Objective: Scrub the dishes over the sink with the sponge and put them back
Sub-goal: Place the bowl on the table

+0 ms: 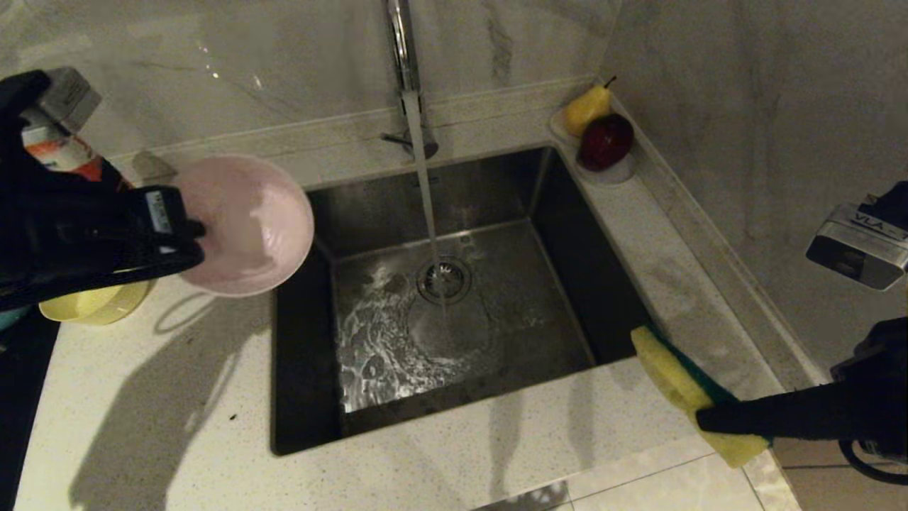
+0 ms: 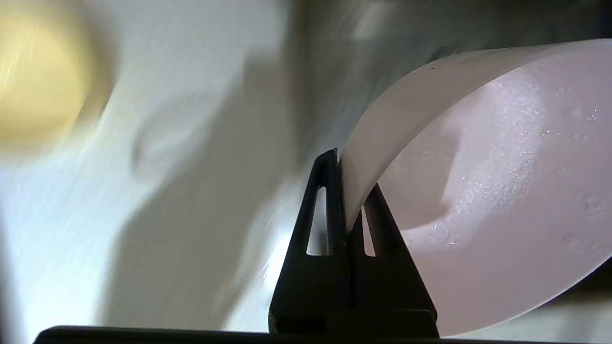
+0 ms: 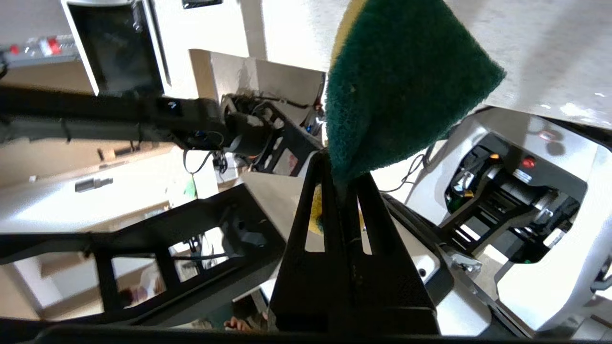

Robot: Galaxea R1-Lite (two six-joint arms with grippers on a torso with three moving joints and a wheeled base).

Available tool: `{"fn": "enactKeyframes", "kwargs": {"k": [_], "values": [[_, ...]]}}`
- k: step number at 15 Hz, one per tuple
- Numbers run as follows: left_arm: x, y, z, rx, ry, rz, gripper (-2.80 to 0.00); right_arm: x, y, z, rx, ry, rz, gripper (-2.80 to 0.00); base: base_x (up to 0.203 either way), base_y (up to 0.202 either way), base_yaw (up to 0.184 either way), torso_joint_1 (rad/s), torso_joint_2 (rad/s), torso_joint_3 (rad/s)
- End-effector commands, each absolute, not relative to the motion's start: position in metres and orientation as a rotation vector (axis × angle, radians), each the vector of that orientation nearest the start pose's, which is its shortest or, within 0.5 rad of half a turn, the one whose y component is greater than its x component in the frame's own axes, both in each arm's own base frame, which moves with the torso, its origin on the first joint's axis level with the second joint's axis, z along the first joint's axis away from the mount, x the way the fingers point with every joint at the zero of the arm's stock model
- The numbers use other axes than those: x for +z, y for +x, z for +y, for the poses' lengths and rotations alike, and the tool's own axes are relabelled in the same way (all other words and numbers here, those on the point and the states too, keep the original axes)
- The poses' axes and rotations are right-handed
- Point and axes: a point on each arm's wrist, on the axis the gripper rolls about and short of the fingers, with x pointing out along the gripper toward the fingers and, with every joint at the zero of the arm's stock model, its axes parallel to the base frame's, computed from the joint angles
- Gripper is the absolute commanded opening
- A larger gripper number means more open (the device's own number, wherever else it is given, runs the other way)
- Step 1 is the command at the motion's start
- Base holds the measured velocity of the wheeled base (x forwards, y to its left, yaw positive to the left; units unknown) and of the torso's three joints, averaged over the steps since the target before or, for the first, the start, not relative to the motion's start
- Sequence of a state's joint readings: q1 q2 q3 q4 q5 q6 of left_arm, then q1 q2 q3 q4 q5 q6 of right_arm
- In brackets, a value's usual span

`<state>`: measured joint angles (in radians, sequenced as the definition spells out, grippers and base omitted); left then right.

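Note:
My left gripper (image 1: 195,245) is shut on the rim of the pale pink bowl (image 1: 248,223), holding it tilted above the counter at the sink's left edge. In the left wrist view the pink bowl (image 2: 497,191) shows water droplets inside, its rim pinched in the left gripper (image 2: 348,174). A pale yellow bowl (image 1: 96,304) sits on the counter under the left arm. My right gripper (image 1: 702,419) is shut on the sponge (image 1: 677,387), yellow foam with a green face, held over the counter at the sink's front right corner. The sponge (image 3: 401,91) is in the upper middle of the right wrist view, clamped in the right gripper (image 3: 342,179). The steel sink (image 1: 567,213) has water running from the tap (image 1: 404,64) onto the drain (image 1: 445,279).
A small dish (image 1: 617,172) holding a yellow pear (image 1: 586,108) and a red apple (image 1: 606,140) stands at the sink's back right corner. A bottle (image 1: 60,145) stands behind my left arm. The marble wall (image 1: 745,106) rises close on the right.

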<state>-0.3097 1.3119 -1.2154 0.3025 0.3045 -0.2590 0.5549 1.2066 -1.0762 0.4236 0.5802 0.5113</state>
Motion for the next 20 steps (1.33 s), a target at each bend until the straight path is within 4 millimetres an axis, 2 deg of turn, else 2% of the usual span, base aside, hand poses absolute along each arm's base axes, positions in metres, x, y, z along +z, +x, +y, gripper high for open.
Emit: {"fn": "enactKeyframes", "kwargs": {"k": [1, 5, 7, 10, 15, 20], "values": [[0.303, 0.185, -0.021, 0.148, -0.207, 0.520, -2.80, 0.278, 0.130, 0.089, 0.905, 0.468, 0.852, -2.80, 0.000, 0.000, 0.000, 0.000, 0.00, 0.000], [0.291, 0.189, 0.018, 0.318, -0.457, 0.546, -2.80, 0.276, 0.133, 0.090, 0.905, 0.473, 0.869, -2.80, 0.000, 0.000, 0.000, 0.000, 0.00, 0.000], [0.277, 0.202, 0.042, 0.423, -0.525, 0.589, -2.80, 0.275, 0.138, 0.092, 0.901, 0.472, 0.877, -2.80, 0.000, 0.000, 0.000, 0.000, 0.00, 0.000], [0.257, 0.217, 0.065, 0.487, -0.644, 0.654, -2.80, 0.276, 0.143, 0.095, 0.898, 0.471, 0.880, -2.80, 0.000, 0.000, 0.000, 0.000, 0.00, 0.000], [0.224, 0.239, 0.094, 0.599, -0.722, 0.755, -2.80, 0.279, 0.147, 0.097, 0.903, 0.472, 0.874, -2.80, 0.000, 0.000, 0.000, 0.000, 0.00, 0.000], [0.207, 0.242, 0.098, 0.638, -0.735, 0.815, -2.80, 0.283, 0.143, 0.095, 0.908, 0.473, 0.854, -2.80, 0.000, 0.000, 0.000, 0.000, 0.00, 0.000]]}}
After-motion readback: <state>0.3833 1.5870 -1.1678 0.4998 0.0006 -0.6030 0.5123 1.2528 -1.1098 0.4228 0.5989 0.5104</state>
